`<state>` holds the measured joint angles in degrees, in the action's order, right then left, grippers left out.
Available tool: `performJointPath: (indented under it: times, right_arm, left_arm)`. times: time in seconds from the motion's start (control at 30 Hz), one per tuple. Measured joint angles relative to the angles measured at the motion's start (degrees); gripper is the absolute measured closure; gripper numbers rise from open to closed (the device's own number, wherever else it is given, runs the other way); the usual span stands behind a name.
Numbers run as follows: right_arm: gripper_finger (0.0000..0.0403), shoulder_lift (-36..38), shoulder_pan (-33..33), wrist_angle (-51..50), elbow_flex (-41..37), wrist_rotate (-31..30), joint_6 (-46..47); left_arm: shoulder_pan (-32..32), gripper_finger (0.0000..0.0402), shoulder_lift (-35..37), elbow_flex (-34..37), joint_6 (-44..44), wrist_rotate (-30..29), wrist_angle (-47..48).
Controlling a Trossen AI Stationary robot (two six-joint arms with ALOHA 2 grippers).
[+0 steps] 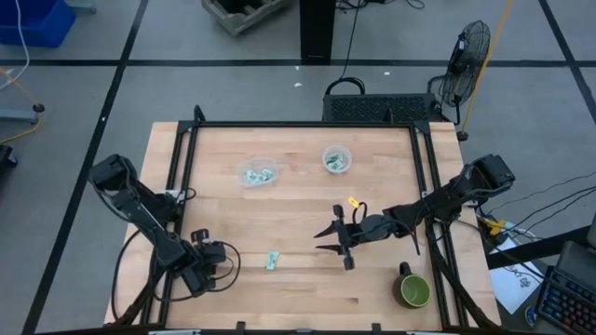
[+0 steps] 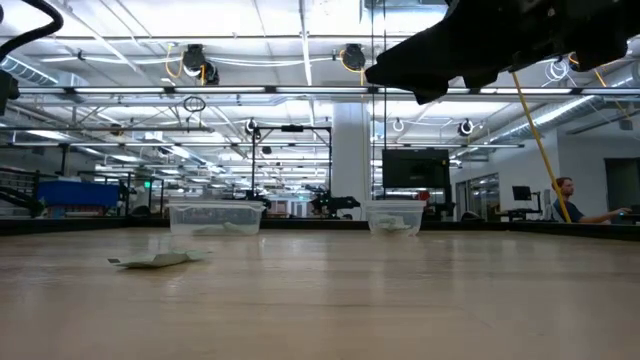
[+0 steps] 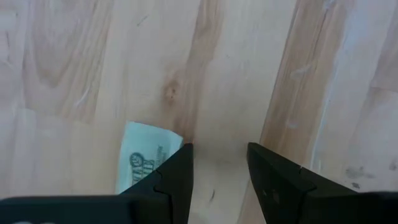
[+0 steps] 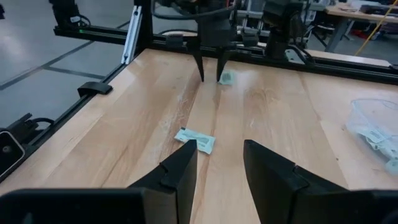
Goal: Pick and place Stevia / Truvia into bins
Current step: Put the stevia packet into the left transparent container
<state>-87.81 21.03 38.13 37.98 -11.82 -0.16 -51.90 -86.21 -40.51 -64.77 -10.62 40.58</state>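
The loose sachet (image 3: 144, 157) bears green lettering, seemingly Truvia, only partly legible.

Grey floor (image 1: 93, 102), black fan (image 1: 466, 60), bright ceiling lights (image 2: 300, 20).

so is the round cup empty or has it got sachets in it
Not empty: the round cup holds pale green sachets, visible from above and through its clear wall in the low view.

Showing pale blond wood grain with a darker knot — table (image 1: 298, 195). Showing pale green and white, with green print — sachet (image 1: 273, 261). Appearing clear, holding green-and-white packets — oval tub (image 1: 256, 173) and round cup (image 1: 336, 160). Showing dark green outside, lighter green inside — mug (image 1: 414, 290). Showing matte black — both arms.
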Motion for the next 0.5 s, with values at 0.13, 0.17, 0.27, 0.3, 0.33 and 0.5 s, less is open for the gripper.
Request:
performJointPath:
  times: [0.13, 0.17, 0.27, 0.3, 0.33, 0.5]
  right_arm:
    - [0.0280, 0.0, -0.1, 1.8, -0.7, 0.0, 0.0]
    - [0.0280, 0.0, 0.0, 1.9, -0.7, 0.0, 0.0]
    - [0.0280, 0.0, 0.0, 2.0, -0.7, 0.1, 0.0]
    - [0.0280, 0.0, 0.0, 2.0, -0.7, 0.0, 0.0]
    - [0.0280, 0.0, 0.0, 2.0, -0.7, 0.0, 0.0]
    - [0.0280, 0.0, 0.0, 2.5, -0.7, 0.1, 0.0]
  left_arm:
    - [0.0, 0.0243, -0.1, -3.3, 0.2, 0.5, 4.6]
    - [0.0, 0.0243, -0.1, -4.2, 0.2, 0.3, 6.6]
    - [0.0, 0.0243, -0.1, -5.9, -0.4, -1.5, 12.9]
    - [0.0, 0.0243, 0.0, -6.0, -0.5, -2.2, 13.8]
    - [0.0, 0.0243, -0.1, -6.0, -0.4, -2.6, 13.8]
    - [0.2, 0.0243, -0.1, -5.0, 0.0, -4.6, 13.0]
